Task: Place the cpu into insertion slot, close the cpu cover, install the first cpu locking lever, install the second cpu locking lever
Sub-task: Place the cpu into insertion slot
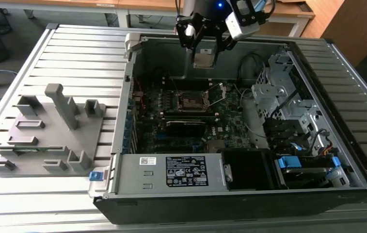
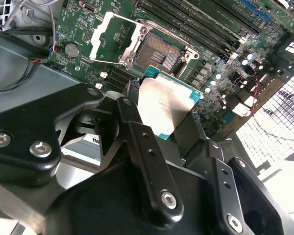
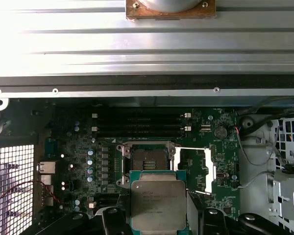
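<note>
My gripper point(image 1: 204, 52) hangs above the open computer case, shut on the cpu point(image 1: 204, 58), a flat silver-topped chip with a green edge. In both wrist views the cpu point(image 2: 162, 100) point(image 3: 158, 199) sits between the black fingers point(image 2: 137, 142). It is held in the air over the motherboard, a little to one side of the insertion slot point(image 3: 147, 161). The insertion slot point(image 1: 192, 101) point(image 2: 159, 54) lies bare, showing its dark contact field. The cpu cover point(image 2: 112, 36) point(image 3: 197, 166) is swung open beside the slot.
The green motherboard sits deep in the case, whose walls point(image 1: 131, 87) surround it. Memory slots point(image 3: 137, 123), a long black card point(image 1: 184, 127), a drive cage point(image 1: 285, 92) with cables, and a power supply point(image 1: 170, 172) crowd around. A grey fixture block point(image 1: 47, 131) rests on the slatted table.
</note>
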Motion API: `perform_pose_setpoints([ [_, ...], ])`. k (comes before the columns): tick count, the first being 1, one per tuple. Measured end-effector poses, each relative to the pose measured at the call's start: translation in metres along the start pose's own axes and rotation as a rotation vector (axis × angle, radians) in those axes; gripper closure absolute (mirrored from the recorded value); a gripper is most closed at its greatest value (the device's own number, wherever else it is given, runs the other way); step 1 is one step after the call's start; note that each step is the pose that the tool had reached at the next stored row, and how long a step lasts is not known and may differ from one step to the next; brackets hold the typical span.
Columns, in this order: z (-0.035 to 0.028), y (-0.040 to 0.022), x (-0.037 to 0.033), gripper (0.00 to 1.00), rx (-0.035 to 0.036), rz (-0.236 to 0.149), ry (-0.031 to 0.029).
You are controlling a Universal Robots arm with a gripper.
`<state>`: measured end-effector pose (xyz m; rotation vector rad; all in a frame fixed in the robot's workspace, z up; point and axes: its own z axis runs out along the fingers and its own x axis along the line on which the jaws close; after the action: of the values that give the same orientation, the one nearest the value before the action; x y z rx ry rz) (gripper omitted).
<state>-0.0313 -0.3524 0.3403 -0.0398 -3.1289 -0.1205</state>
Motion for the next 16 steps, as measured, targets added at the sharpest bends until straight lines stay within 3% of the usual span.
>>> perform_pose_setpoints([
  [16,0.0039,-0.0003,0.0,0.46,-0.0001,0.0,-0.0006],
])
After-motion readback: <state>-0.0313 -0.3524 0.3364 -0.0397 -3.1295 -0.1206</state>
